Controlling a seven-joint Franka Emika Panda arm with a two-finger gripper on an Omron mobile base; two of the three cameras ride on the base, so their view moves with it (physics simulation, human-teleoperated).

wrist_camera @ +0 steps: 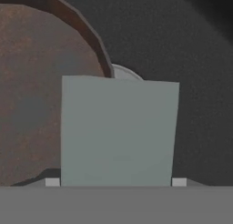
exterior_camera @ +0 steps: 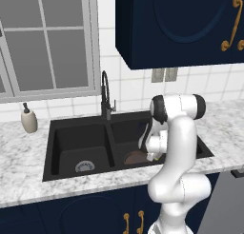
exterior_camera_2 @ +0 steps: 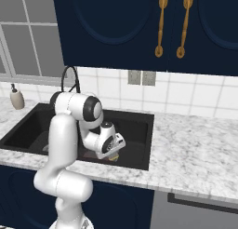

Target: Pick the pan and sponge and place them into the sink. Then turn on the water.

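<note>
Brown pan [wrist_camera: 41, 91] occupies the upper left of the hand view, lying in the sink's [exterior_camera: 71, 133] right basin at centre of the left base view. Sponge [wrist_camera: 118, 132], its grey-green face at centre frame, sits clamped between the gripper [wrist_camera: 116, 182] fingers.

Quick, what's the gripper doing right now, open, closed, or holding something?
Gripper: closed on the sponge, held low in the sink basin, over the pan.
</note>
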